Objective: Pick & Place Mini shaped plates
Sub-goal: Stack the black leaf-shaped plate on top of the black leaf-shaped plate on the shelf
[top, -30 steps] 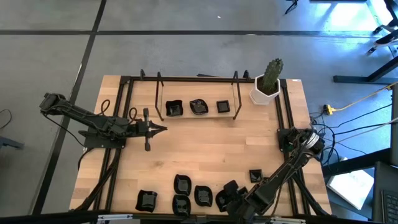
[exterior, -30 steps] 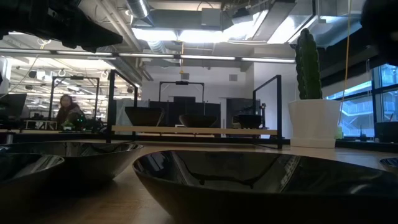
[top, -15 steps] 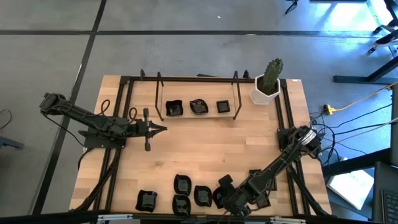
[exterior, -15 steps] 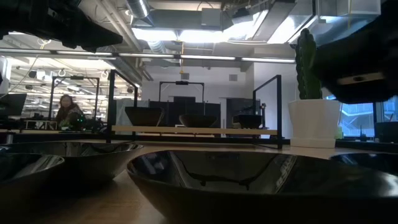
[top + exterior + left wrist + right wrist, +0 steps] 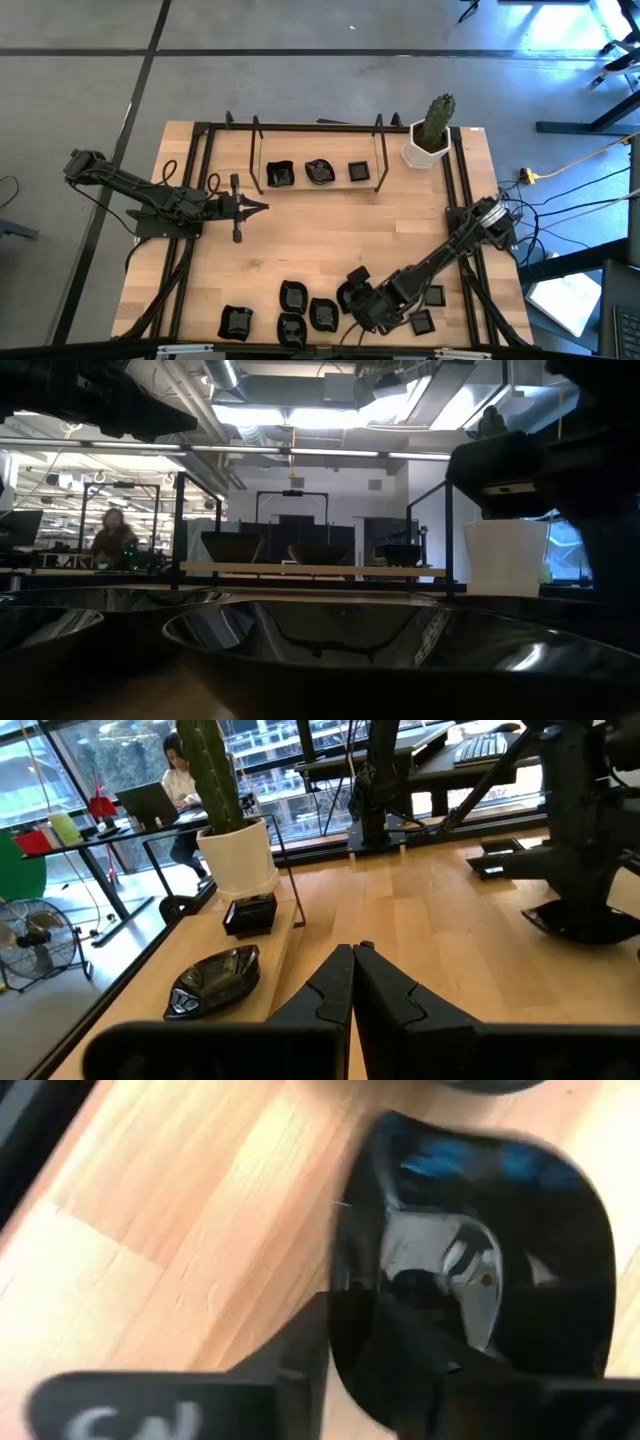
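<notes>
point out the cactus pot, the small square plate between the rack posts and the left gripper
cactus pot (image 5: 424, 153), high view, white rim
small square plate (image 5: 358, 172), high view, its centre
left gripper (image 5: 262, 207), high view, shut fingertips

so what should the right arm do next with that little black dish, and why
Probably finish closing, then lift straight up. In the right wrist view the right tool has its dark fingers straddling the rim of a glossy black rounded mini plate that sits on the pale wooden table, and whether the grip is firm can't be told. The left tool waits shut at mid-table.
</notes>
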Robot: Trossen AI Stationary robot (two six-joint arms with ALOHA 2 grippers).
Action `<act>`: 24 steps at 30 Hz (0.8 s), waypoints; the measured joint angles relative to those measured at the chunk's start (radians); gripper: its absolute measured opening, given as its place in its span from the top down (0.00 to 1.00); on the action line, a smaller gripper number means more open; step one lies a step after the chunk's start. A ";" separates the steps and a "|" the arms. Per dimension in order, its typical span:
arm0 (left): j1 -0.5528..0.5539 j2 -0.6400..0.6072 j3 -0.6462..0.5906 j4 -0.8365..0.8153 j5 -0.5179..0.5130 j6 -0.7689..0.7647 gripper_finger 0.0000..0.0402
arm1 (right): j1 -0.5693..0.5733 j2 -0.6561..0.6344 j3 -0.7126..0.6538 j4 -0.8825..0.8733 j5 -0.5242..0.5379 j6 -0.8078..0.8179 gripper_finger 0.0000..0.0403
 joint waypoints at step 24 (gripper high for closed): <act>0.000 0.000 0.000 0.000 0.000 0.000 0.99 | -0.006 0.000 0.220 -0.455 0.324 0.016 0.99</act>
